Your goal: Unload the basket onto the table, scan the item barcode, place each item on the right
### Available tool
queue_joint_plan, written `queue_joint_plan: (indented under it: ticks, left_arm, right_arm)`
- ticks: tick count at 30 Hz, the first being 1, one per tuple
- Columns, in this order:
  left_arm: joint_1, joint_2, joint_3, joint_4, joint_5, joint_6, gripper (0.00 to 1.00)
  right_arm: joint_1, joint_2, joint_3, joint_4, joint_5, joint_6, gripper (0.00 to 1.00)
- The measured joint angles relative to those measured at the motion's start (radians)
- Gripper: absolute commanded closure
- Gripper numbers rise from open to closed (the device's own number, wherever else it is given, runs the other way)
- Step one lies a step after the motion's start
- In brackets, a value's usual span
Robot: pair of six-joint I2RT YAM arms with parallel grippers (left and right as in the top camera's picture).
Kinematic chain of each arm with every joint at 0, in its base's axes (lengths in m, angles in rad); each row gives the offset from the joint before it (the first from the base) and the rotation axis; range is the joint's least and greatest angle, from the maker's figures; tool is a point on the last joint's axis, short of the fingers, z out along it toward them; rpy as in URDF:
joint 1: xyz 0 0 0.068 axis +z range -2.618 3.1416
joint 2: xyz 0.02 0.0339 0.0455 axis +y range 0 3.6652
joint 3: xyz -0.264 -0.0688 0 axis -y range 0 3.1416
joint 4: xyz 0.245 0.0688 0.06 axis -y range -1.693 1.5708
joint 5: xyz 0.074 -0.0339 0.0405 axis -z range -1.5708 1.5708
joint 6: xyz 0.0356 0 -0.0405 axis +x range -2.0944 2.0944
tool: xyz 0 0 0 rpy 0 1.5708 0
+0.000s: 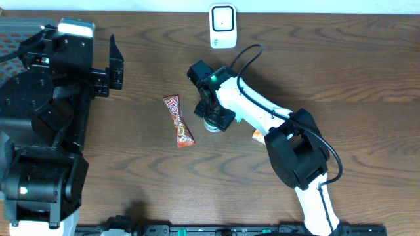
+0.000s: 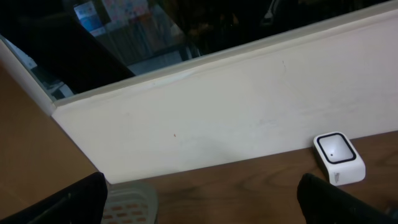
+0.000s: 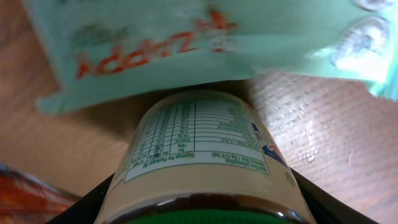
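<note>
A jar (image 3: 199, 155) with a green lid and a pale nutrition label lies on the table between the black fingers (image 3: 84, 208) of my right gripper (image 3: 202, 208). Both fingers press against its sides. In the overhead view the right gripper (image 1: 214, 117) covers most of the jar (image 1: 210, 126) at mid-table. The white barcode scanner (image 1: 223, 25) stands at the far edge, and also appears at the right of the left wrist view as the scanner (image 2: 339, 158). My left gripper (image 1: 115, 64) hangs open and empty at the far left, its fingers (image 2: 68, 202) wide apart.
A red candy bar (image 1: 178, 121) lies just left of the jar. An orange packet (image 1: 258, 136) peeks out under the right arm. A teal packet (image 3: 186, 43) with red lettering lies just beyond the jar. A grey perforated tray (image 2: 127, 202) sits below the left gripper.
</note>
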Motion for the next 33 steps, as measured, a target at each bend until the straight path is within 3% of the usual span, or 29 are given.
queue_joint_plan:
  ticks: [6,13,19,33]
  left_arm:
    - [0.0,0.0,0.0,0.0,0.0,0.0,0.02]
    - [0.0,0.0,0.0,0.0,0.0,0.0,0.02]
    - [0.0,0.0,0.0,0.0,0.0,0.0,0.02]
    - [0.0,0.0,0.0,0.0,0.0,0.0,0.02]
  right_arm:
    - [0.0,-0.002,0.0,0.0,-0.049,-0.303,0.51]
    - [0.0,-0.002,0.0,-0.006,-0.08,-0.525,0.19]
    - [0.009,-0.002,-0.001,-0.002,-0.061,-0.572,0.1]
    - [0.022,-0.002,-0.002,0.008,0.019,-0.479,0.06]
